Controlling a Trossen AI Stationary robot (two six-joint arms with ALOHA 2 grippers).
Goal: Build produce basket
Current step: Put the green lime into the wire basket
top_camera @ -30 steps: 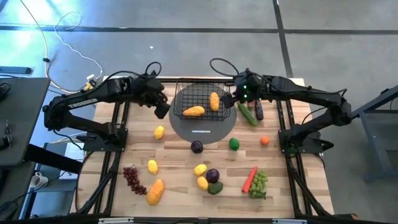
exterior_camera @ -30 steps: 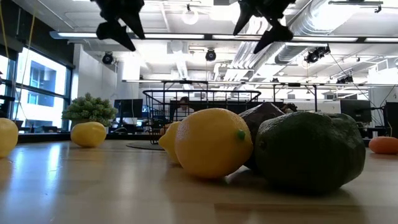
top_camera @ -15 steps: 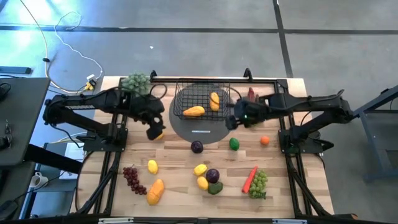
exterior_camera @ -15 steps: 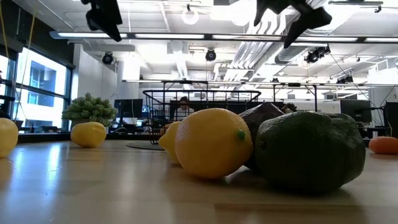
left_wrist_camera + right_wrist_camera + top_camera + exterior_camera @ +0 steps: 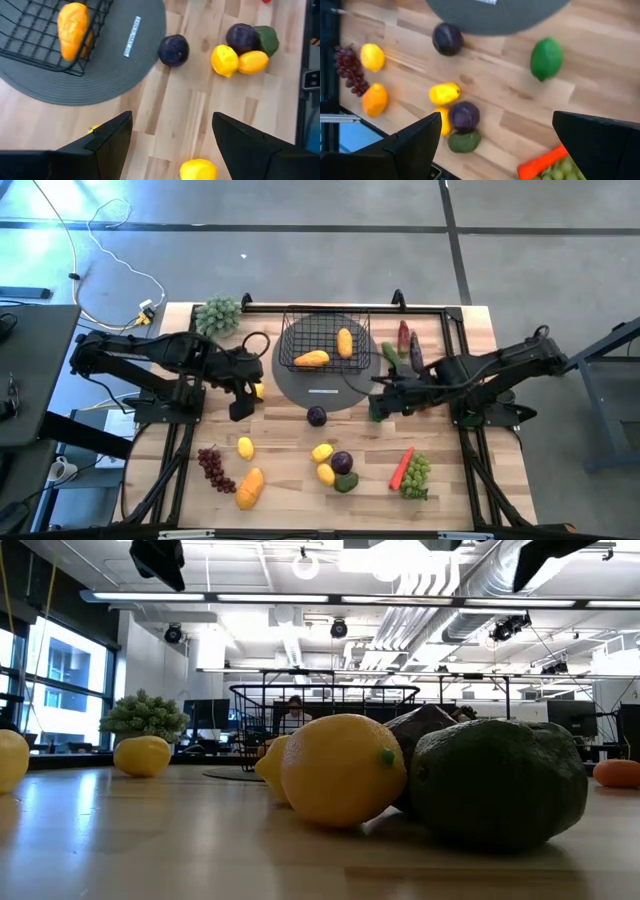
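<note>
**Both end effectors empty over the counter, two pieces in the basket**

The left end effector (image 5: pixel 243 406) hangs over the wooden counter (image 5: pixel 280 450) with its two dark fingers apart and nothing between them. A small yellow lemon (image 5: pixel 258 390) lies just beside it on the basket's side; a second yellow lemon (image 5: pixel 245 447) lies nearer the front edge, with the dark red grape bunch (image 5: pixel 213 467) and the orange mango (image 5: pixel 249 488) beyond that. The pale green bushy cluster (image 5: pixel 219 314) sits behind this arm at the back corner.

Between the two arms stands the black wire-mesh basket (image 5: pixel 325 320), rectangular with sloping sides, resting on a flat grey round disc (image 5: pixel 325 392). Two orange pieces lie in it: one (image 5: pixel 312 359) with its long axis running across the basket, side to side, the other (image 5: pixel 345 342) with its long axis running front to back. By my reading the job is barely begun, since everything else remains outside.

In front of the disc sit a dark purple plum (image 5: pixel 317 416), then a group of two yellow pieces (image 5: pixel 323 452), another purple piece (image 5: pixel 342 462) and a dark green one (image 5: pixel 346 482).

The right end effector (image 5: pixel 381 405) hovers with fingers wide apart and empty, right over a round green fruit (image 5: pixel 546 59), probably its next pick. Behind it lie a green cucumber (image 5: pixel 391 355) and dark eggplant (image 5: pixel 415 353), long axes roughly front to back. Farther right and forward are a small orange ball (image 5: pixel 425 406), an orange carrot (image 5: pixel 401 468) angled diagonally, and green grapes (image 5: pixel 417 475).
</note>
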